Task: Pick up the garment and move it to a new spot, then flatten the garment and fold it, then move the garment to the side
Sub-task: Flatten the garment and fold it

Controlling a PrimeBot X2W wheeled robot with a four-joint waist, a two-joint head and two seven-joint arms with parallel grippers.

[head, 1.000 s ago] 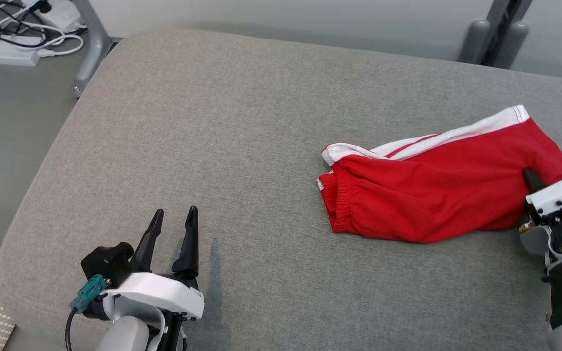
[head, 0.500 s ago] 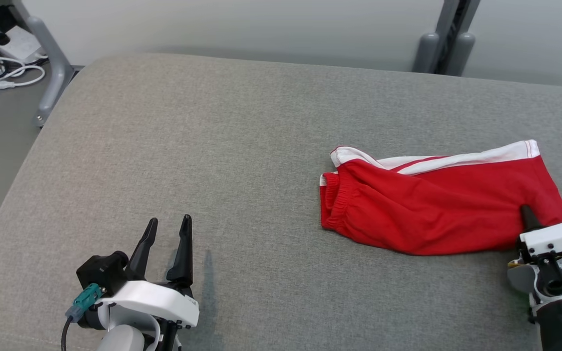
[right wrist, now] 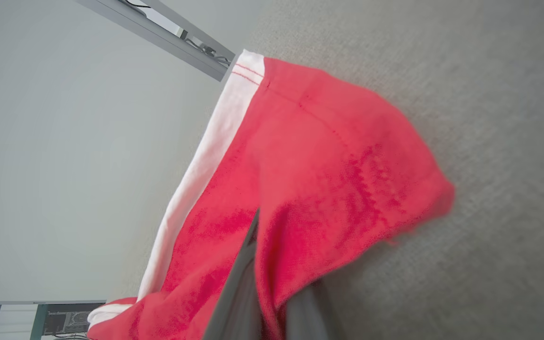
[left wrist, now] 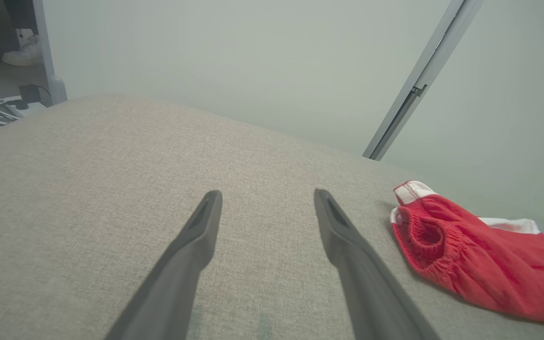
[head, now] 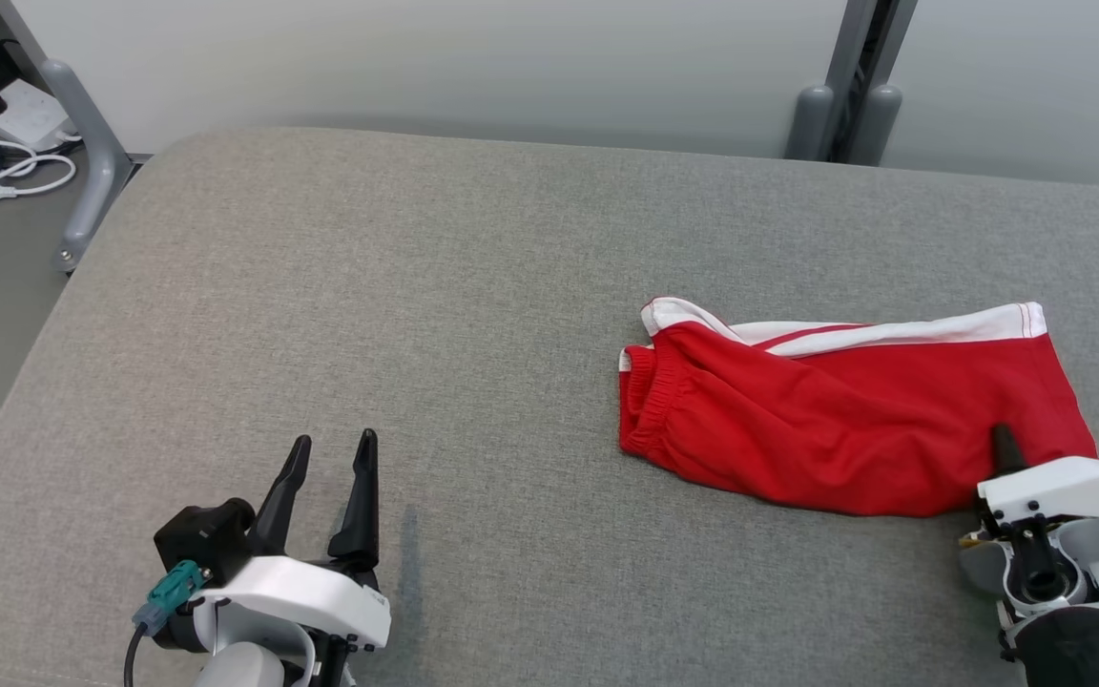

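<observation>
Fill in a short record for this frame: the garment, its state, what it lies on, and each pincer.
garment: red shorts with a white side stripe, on the right part of the surface
state: folded lengthwise and creased, fairly flat
support: grey cushioned surface
left pincer: open, empty, over the front left, apart from the garment
right pincer: shut on the garment's right end, cloth draped over its fingers
</observation>
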